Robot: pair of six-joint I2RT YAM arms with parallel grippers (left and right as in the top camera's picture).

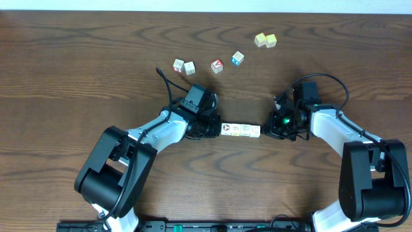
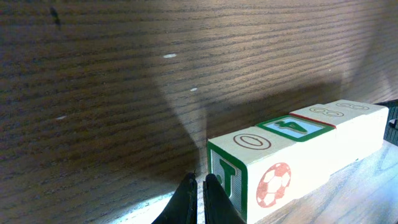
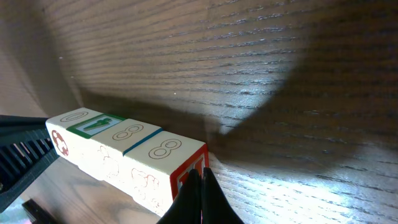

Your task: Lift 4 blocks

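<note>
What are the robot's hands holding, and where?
The row of four cream wooden alphabet blocks, squeezed from both ends: the shut left gripper presses its green-letter end face, and the shut right gripper presses its red-framed end face.

In the row of four blocks (image 2: pixel 298 146), the end block (image 2: pixel 249 146) carries an outlined 0 or O inside an oval on top. It also has a green J in a green frame on its end face and a red ball sign on its side. The second block (image 2: pixel 292 126) has a green 4 in a green frame. The third block (image 2: pixel 321 112) and the fourth block (image 2: pixel 356 107) each bear an outlined 8. On the red-faced cube (image 1: pixel 217 66) and the blue-faced cube (image 1: pixel 237 58), the marks are too small to read.
</note>
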